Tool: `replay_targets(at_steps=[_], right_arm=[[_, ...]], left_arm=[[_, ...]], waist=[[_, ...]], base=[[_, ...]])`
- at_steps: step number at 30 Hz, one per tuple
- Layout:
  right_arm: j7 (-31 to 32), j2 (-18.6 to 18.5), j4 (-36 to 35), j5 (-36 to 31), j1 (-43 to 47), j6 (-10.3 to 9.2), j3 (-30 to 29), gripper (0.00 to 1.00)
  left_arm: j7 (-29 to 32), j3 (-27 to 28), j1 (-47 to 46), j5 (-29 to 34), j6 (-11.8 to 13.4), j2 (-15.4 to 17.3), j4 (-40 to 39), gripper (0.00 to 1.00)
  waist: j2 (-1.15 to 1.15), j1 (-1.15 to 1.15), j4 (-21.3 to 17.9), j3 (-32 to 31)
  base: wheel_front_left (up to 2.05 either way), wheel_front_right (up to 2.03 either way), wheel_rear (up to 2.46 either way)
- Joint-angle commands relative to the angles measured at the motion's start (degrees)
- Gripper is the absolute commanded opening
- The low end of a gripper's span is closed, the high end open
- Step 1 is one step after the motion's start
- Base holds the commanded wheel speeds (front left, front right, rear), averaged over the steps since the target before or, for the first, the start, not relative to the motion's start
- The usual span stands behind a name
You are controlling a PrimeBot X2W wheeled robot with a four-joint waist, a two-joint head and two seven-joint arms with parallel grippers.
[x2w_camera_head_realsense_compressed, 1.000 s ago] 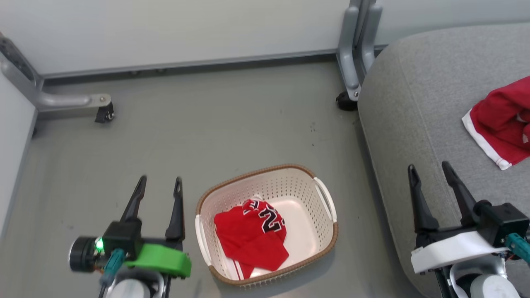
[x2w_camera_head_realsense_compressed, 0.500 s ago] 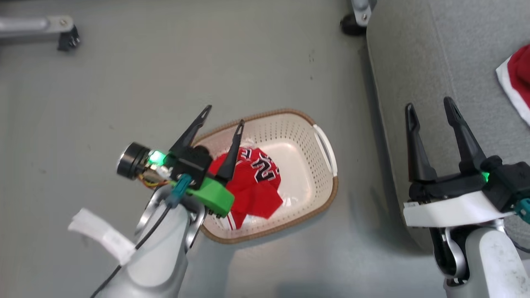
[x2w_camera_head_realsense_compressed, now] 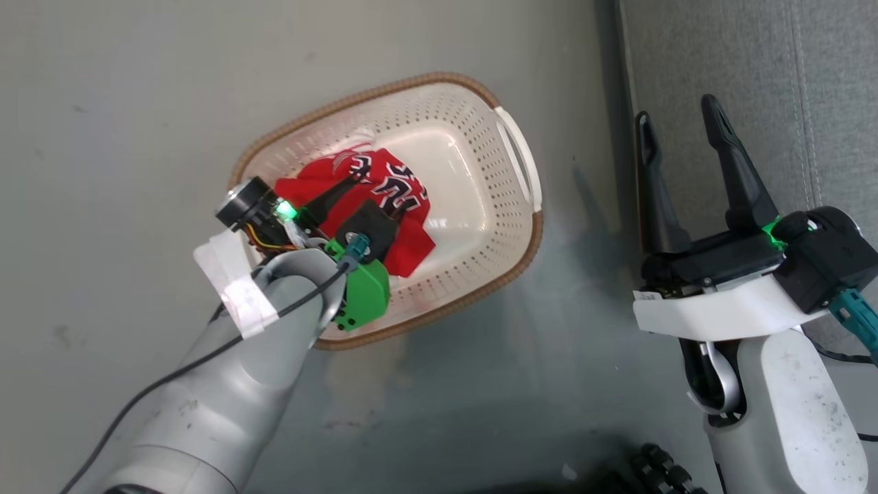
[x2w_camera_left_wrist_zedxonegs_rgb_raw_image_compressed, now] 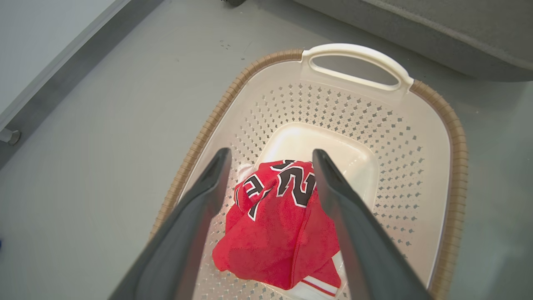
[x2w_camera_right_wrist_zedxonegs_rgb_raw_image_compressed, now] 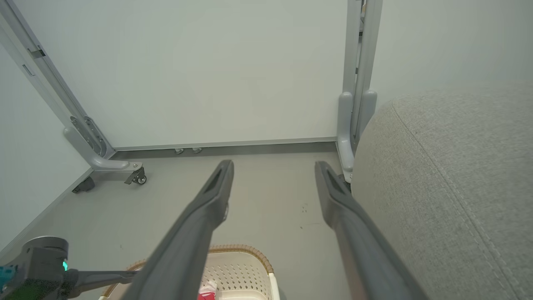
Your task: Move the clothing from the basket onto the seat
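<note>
The basket (x2w_camera_head_realsense_compressed: 480, 226) is viewed almost straight down from the head camera, is looked into closely at a slant from the left wrist, and is shared by its rim at the bottom of the right wrist view, which is aimed across the floor (x2w_camera_right_wrist_zedxonegs_rgb_raw_image_compressed: 270, 200) toward the wall (x2w_camera_right_wrist_zedxonegs_rgb_raw_image_compressed: 208, 75).

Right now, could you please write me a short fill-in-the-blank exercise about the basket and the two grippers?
The clothing in the basket is ___ with black-and-white numerals.
The left gripper points at it with jaws ___.
The right gripper, near the seat, holds ___.
Missing words: red; open; nothing.
</note>
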Motion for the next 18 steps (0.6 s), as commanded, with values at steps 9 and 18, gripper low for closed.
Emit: replay_targets(at_steps=[9,18], right_arm=[[-2.2,-0.1,2.6,3.2,-2.7,-0.03,1.9,1.00],[-2.5,0.0,3.1,5.9,-3.7,-0.03,3.2,1.00]], left_arm=[[1.5,-3.1,-8.7,-1.5,-0.1,2.7,11.5,1.00],[3.1,-2.6,-13.6,-2.2,2.8,6.0,17.0,1.00]], waist=[[0.00,-0.01,-8.2,10.8],[0.00,-0.01,-11.1,14.6]], base=[[0.00,0.00,0.00],[0.00,0.00,0.00]])
